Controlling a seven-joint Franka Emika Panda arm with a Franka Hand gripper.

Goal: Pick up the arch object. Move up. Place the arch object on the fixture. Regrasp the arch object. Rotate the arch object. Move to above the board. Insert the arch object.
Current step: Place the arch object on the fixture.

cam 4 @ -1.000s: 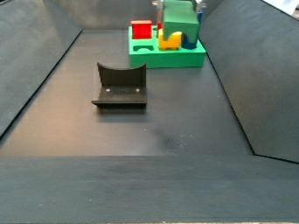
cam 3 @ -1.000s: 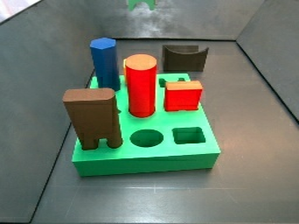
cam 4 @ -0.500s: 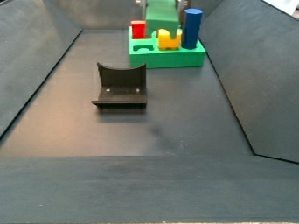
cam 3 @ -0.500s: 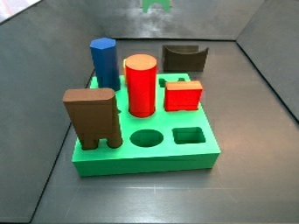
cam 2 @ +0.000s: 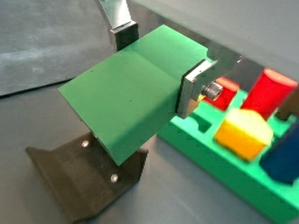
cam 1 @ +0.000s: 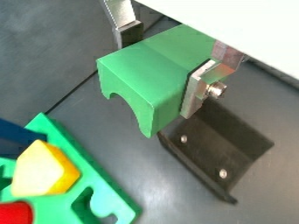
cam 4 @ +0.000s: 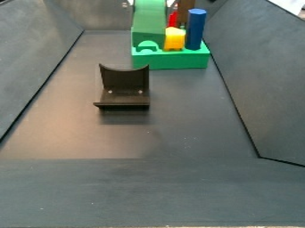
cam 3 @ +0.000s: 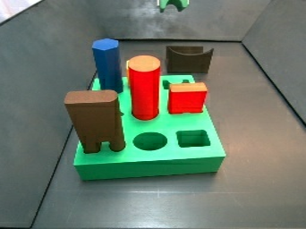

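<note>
The gripper (cam 1: 163,54) is shut on the arch object (cam 1: 146,79), a green block with a notch between two short legs. Its silver fingers (cam 2: 198,83) press the block's two sides in both wrist views. The block hangs in the air above the dark fixture (cam 1: 216,149), beside the board (cam 2: 222,175). In a side view the arch object (cam 4: 149,22) hangs in front of the bright-green board (cam 4: 179,59), past the fixture (cam 4: 121,86). In a side view only a bit of the arch object (cam 3: 174,4) shows at the top edge, above the board (cam 3: 149,163).
On the board stand a brown arch block (cam 3: 96,121), a blue hexagonal post (cam 3: 106,63), a red cylinder (cam 3: 143,85), a red cube (cam 3: 187,97) and a yellow block (cam 4: 174,38). Dark sloping walls enclose the floor.
The gripper has carried the arch object sideways across the board's end, toward the side where the fixture stands. The fixture and the board's pieces have not moved.
</note>
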